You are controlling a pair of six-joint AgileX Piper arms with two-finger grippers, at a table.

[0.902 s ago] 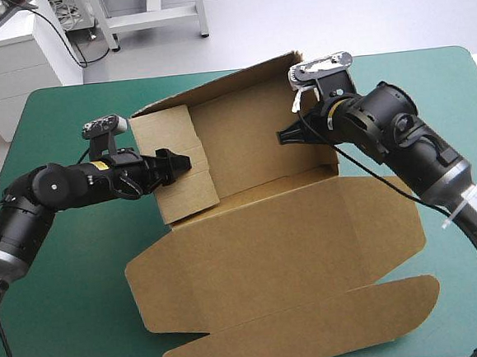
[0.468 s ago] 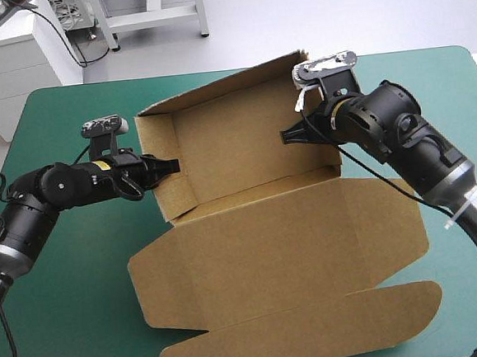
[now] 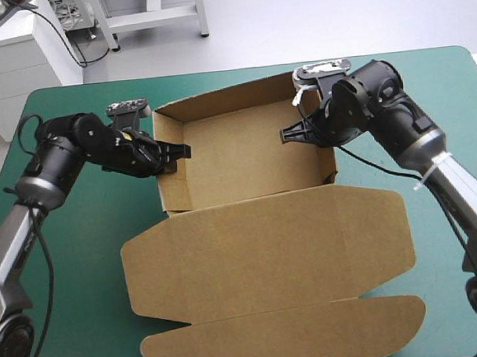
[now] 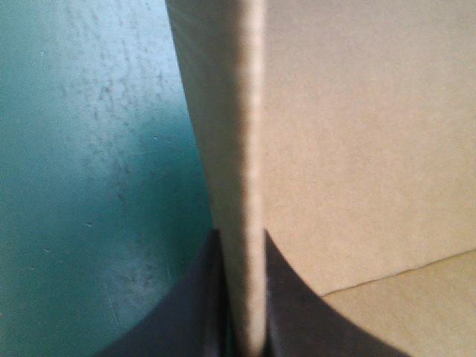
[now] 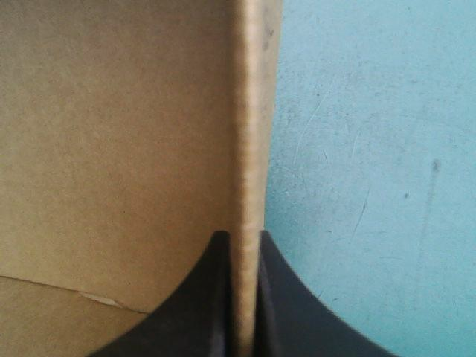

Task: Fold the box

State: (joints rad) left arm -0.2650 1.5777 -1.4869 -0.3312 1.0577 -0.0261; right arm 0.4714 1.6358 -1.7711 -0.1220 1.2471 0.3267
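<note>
The box [image 3: 245,157] is being held up as an open tray above the far middle of the bench [image 3: 80,265], with its walls standing and its bare brown floor showing. Its lid [image 3: 268,242] is open flat on the near side, joined along the tray's near wall. The long tuck flap [image 3: 284,338] is spreading out beyond the lid, almost to the bench's near edge.

The left tool [image 3: 179,152] is reaching in from the left and pinching the tray's left wall [image 4: 249,149], one black finger inside the tray and one outside. In the left wrist view its fingers [image 4: 197,305] are standing all but closed, with only the thickness of the board between them. The wall's top edge is running straight ahead of the tool. The teal-green cover [image 4: 89,186] is lying on the wall's outer side and the tray's brown inside on the other.

The right tool [image 3: 289,133] is gripping the right wall [image 5: 249,111] in the same way. Its fingers [image 5: 286,305] are nearly meeting around the board's edge, with the brown inside on one side and the cover on the other. The two tools are facing each other across the tray, well apart.

The cover is showing on the bench all round the box, widest at the left and right.
</note>
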